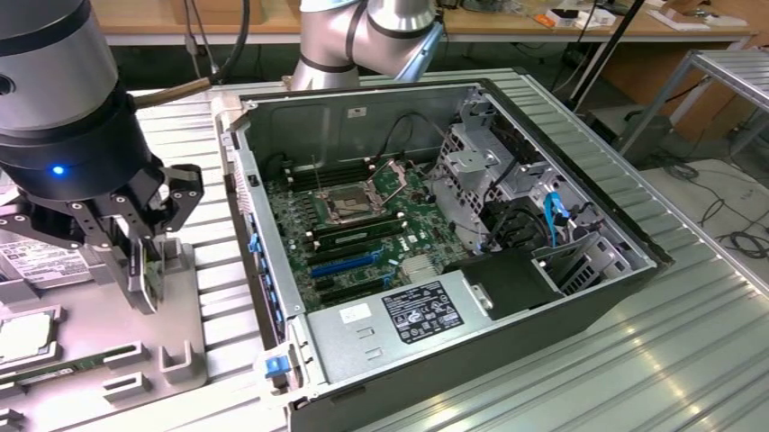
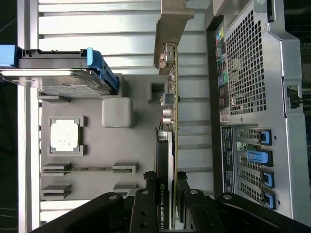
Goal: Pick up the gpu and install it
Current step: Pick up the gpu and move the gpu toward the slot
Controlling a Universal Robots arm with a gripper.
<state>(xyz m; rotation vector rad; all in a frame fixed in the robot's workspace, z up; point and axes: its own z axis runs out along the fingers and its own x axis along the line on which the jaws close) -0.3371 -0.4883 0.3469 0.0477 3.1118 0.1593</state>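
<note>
The gpu (image 1: 144, 279) is a thin dark card that stands on edge at the exterior view's left, over the grey parts tray (image 1: 180, 315). My gripper (image 1: 132, 238) comes down on it from above, shut on its upper edge. In the wrist view the fingers (image 2: 146, 196) clamp both faces of the gpu (image 2: 168, 121), which carries a black cooler and a silver bracket (image 2: 171, 29) at its far end. I cannot tell whether the card's lower edge still touches the tray. The open computer case (image 1: 577, 297) lies to the exterior view's right, its blue expansion slots (image 1: 348, 264) bare.
On the tray (image 2: 92, 145) sit a silver hard drive (image 2: 58, 82), a processor chip (image 2: 64, 135) and a green memory stick (image 2: 87, 169). The case's rear panel (image 2: 252, 87) with blue slot latches (image 2: 265, 160) faces the card. A power supply (image 1: 415, 315) fills the case's near corner.
</note>
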